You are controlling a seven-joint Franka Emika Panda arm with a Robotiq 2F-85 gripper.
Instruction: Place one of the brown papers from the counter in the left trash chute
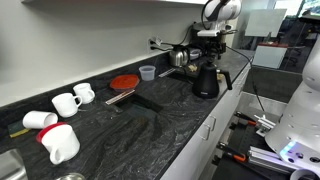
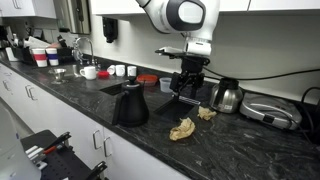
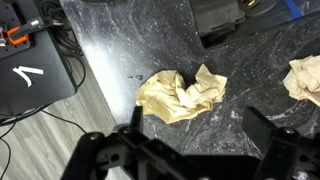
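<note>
Hovering open-jawed over a crumpled brown paper on the counter

Your gripper hangs above the dark marbled counter with its jaws spread wide and nothing between them. In the wrist view the crumpled brown paper lies flat on the stone close to the counter's edge, roughly centred in the gap between the two fingers and not touched by either. A second brown paper sits well apart from it, cut off by the edge of the picture. In an exterior view you can see the gripper stands clear of the surface, above and a little behind both papers, with a black pitcher on one side and a silver kettle on the other.
</note>
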